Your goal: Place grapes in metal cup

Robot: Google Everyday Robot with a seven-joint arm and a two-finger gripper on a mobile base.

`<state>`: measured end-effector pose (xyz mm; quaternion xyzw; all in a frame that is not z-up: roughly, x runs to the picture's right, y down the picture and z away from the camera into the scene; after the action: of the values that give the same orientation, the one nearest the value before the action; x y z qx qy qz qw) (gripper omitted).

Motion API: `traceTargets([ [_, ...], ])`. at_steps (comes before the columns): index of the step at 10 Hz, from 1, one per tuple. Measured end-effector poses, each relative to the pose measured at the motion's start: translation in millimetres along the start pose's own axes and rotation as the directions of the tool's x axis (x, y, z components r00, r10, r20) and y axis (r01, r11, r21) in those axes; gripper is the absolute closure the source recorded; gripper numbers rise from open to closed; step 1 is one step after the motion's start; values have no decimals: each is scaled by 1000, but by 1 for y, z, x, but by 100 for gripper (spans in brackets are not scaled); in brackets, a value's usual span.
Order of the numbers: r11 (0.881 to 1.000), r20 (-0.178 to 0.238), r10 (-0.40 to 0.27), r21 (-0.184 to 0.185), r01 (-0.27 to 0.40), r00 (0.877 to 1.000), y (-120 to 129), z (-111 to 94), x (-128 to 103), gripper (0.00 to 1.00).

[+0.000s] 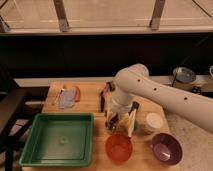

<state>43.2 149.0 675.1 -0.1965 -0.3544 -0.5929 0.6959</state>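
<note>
Gripper (116,121) high behind orange bowl (119,147); finger state unclear; metal cup, grapes hidden.

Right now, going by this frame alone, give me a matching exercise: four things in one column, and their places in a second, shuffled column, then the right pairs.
Things
1. green tray
2. orange bowl
3. purple bowl
4. gripper

Places
A. front right corner of the wooden board
B. front left, beside the orange bowl
C. high over the board's middle, just behind the orange bowl
D. front middle, between the tray and the purple bowl

Pairs: 1-B, 2-D, 3-A, 4-C
</note>
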Motion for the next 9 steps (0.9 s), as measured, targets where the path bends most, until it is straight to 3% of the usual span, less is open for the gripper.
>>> traceTargets([
  [2, 1000, 12, 25, 18, -25, 1000, 9, 14, -1, 50],
  [4, 999, 31, 26, 35, -27, 999, 7, 29, -2, 36],
  [9, 999, 82, -7, 51, 3, 997, -13, 57, -2, 34],
])
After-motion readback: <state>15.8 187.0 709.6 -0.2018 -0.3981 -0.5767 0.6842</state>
